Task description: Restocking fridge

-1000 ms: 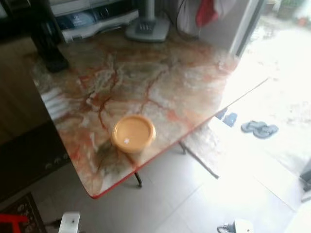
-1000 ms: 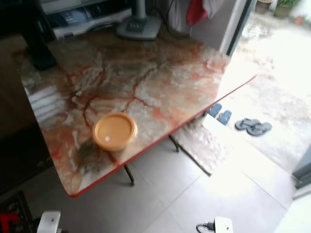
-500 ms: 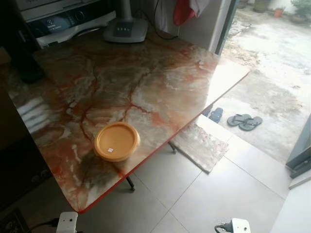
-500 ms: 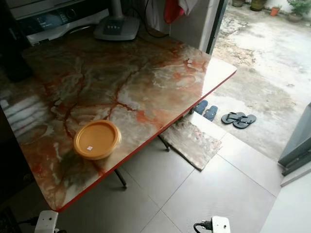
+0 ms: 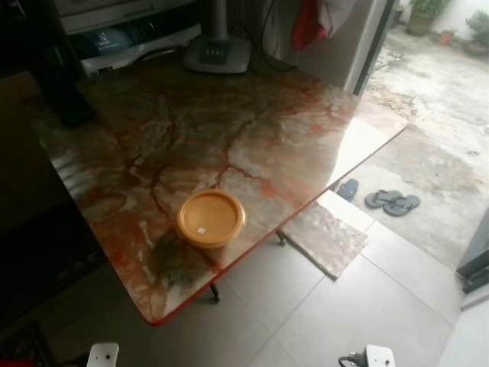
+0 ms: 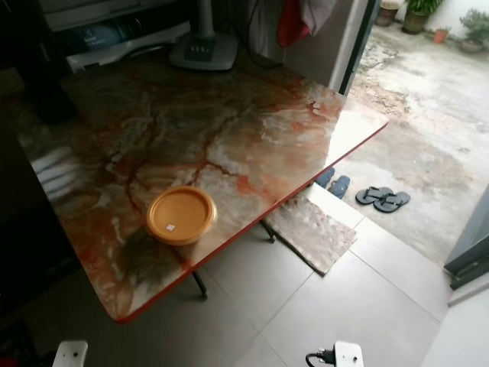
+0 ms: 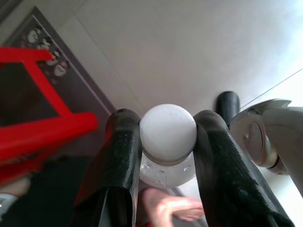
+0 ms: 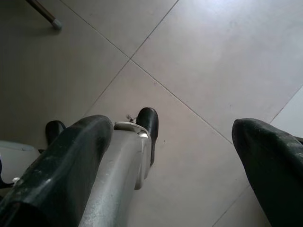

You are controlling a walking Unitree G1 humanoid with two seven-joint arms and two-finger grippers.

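An orange round container with a lid (image 5: 210, 218) sits on the marble table (image 5: 260, 130), near the table's front edge. My left gripper (image 7: 167, 116) hangs low over the floor, shut on a clear bottle with a white cap (image 7: 168, 132) held between its black fingers (image 7: 120, 156). My right gripper (image 8: 173, 130) also hangs low above the grey floor tiles, open, with nothing between its fingers (image 8: 71, 161).
A fan base (image 5: 218, 53) and an appliance (image 5: 130, 34) stand at the table's far side. A stone slab (image 5: 325, 237), blue slippers (image 5: 348, 189) and grey sandals (image 5: 392, 201) lie by the open doorway on the right. A red frame (image 7: 38, 127) stands near my left gripper.
The head camera shows nearly the same view as before, only sharper. The orange container stays where it was on the table.
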